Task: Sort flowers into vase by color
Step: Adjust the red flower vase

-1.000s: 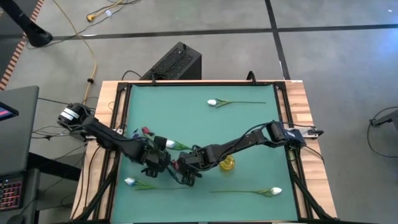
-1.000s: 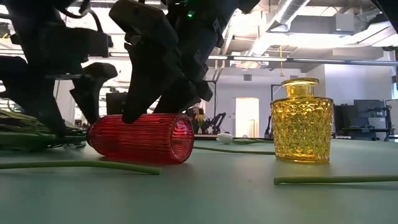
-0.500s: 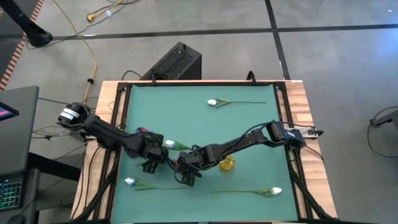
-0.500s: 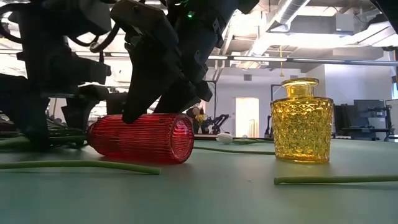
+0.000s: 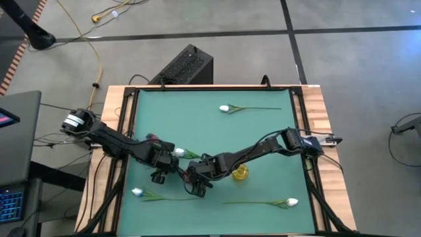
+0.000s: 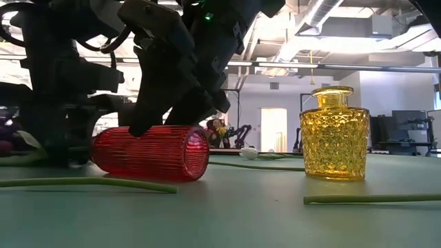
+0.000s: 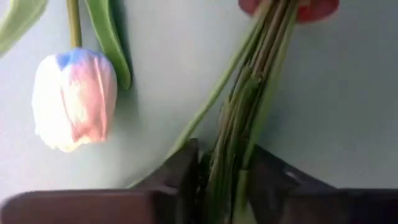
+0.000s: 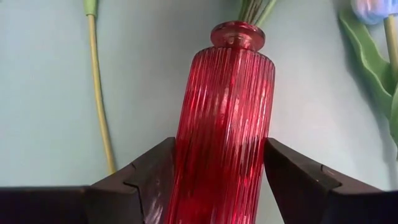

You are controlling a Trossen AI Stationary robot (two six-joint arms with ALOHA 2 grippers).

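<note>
Worktop (image 5: 263,141): green mat inside a wooden frame, seen from above with both arms reaching in toward its centre-left.
Left arm (image 5: 118,143): enters from the left edge, stretched low across the mat, wrist angled toward the middle.
Left claw (image 7: 224,177): fingers narrowed around a bundle of green stems (image 7: 249,106); in the left wrist view the stems pass between the two dark fingers and run on to the mouth of the red vase.
Right arm (image 5: 263,150): enters from the right edge, bent at the elbow, forearm running down-left to the centre.
Right claw (image 8: 217,165): fingers set wide, one on each side of the red vase (image 8: 225,118), gripping its ribbed body.
Red vase, position: lying on its side on the mat, left of centre, neck pointing toward the left claw; stems enter its mouth.
Yellow vase (image 6: 334,134): upright on the mat, just beside the right arm's wrist, apart from the red vase.
White bud near left claw (image 7: 73,96): lies on the mat beside the held stems, not gripped.
Loose white flowers: one near the far edge (image 5: 225,108), one at the near left (image 5: 137,192), one at the near right (image 5: 291,203), all flat on the mat.
</note>
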